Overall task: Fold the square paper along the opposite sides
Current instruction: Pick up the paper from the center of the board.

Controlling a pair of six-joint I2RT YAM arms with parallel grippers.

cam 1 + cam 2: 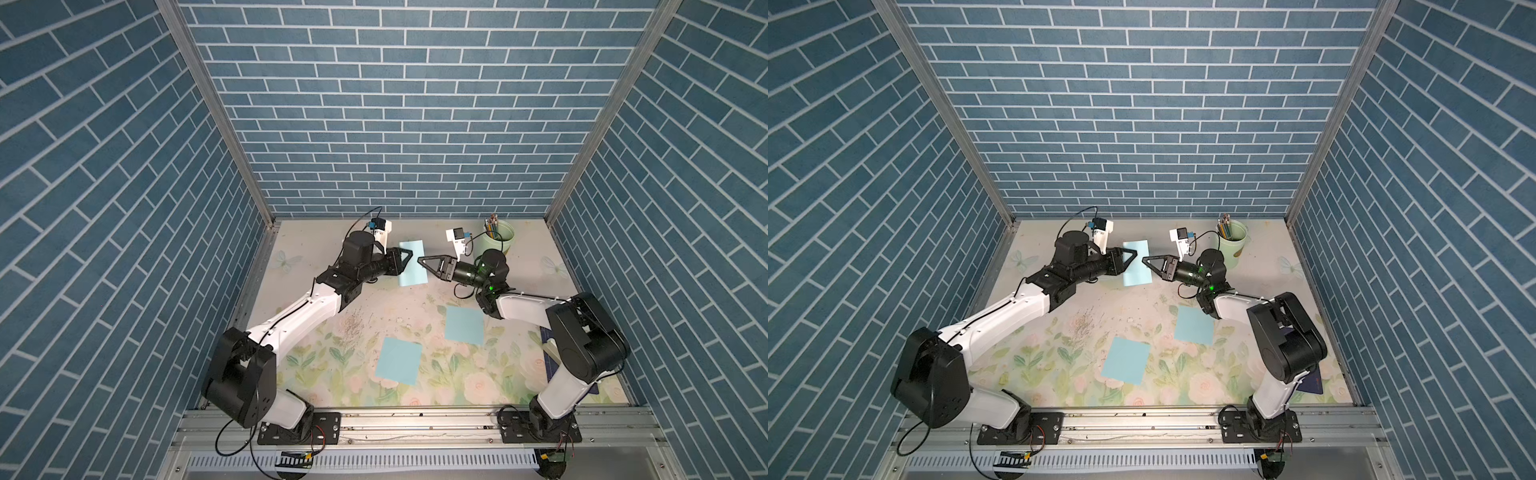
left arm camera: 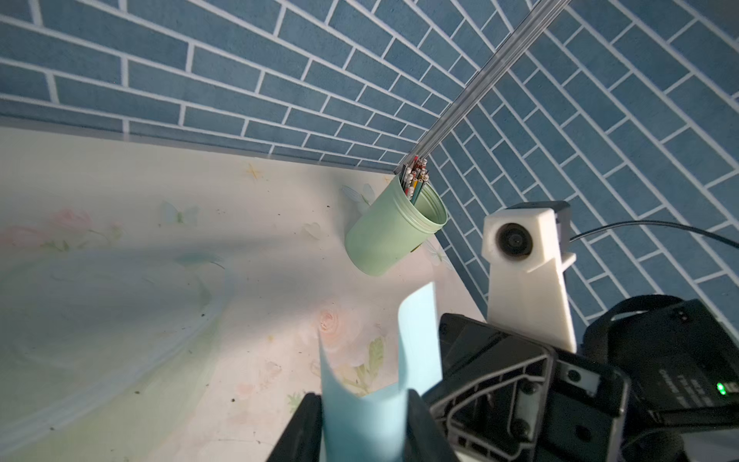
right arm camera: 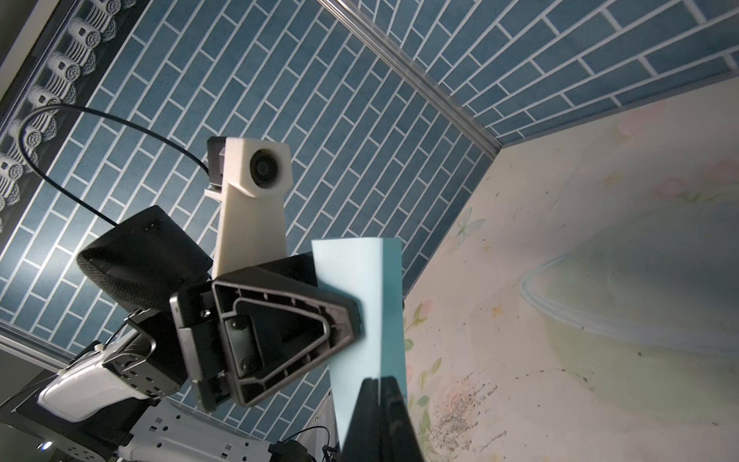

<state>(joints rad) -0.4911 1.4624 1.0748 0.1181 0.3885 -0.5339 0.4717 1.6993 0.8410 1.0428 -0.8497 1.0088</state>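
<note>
A light blue square paper (image 1: 413,270) is held off the floral table (image 1: 316,365) near the back middle, bent into a loop; both top views show it between the two arms. My left gripper (image 1: 409,254) meets it from the left. In the left wrist view its fingers (image 2: 306,428) stand apart, with the paper (image 2: 364,424) bowed in a U between them. My right gripper (image 1: 420,260) reaches in from the right. In the right wrist view the right gripper (image 3: 378,384) is shut, and the paper (image 3: 352,280) rises from its closed tips.
Two more blue paper sheets lie flat on the table, one (image 1: 400,359) near the front middle and one (image 1: 464,325) right of it. A green cup of pencils (image 1: 500,237) stands at the back right, close behind the right wrist. Brick-patterned walls enclose three sides.
</note>
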